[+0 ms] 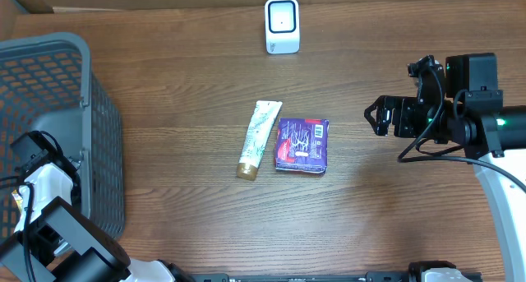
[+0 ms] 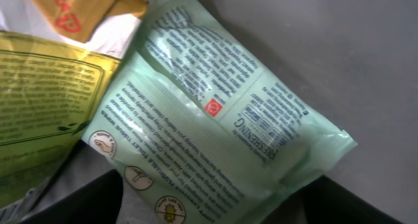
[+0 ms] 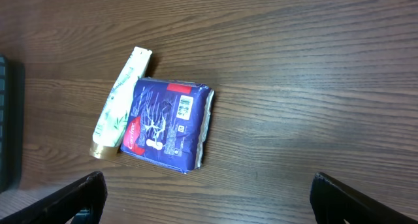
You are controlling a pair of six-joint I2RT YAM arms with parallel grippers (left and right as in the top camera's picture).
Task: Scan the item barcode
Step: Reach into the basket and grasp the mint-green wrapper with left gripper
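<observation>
Item taken to be the green wipes pack point(image 2: 215, 132), lying in the basket point(image 1: 49, 52) directly beneath the left pincer point(image 2: 222, 208). Its jaws are spread to either side of the pack, with no pinch evident.

Handling, judged: light, soft, slick film (likely to buckle and slip). Take it across the body, not by the crimped end.

The right pincer point(image 1: 371, 119) is spread wide and holds nothing. The purple pack point(image 3: 166, 123) and tube point(image 3: 121, 100) lie ahead of it on the bench point(image 1: 181, 68).

Only the left wrist view shows the wipes' print; I cannot find a barcode there. Only the overhead view shows the scanner point(image 1: 282, 25), well away from both pincers.
</observation>
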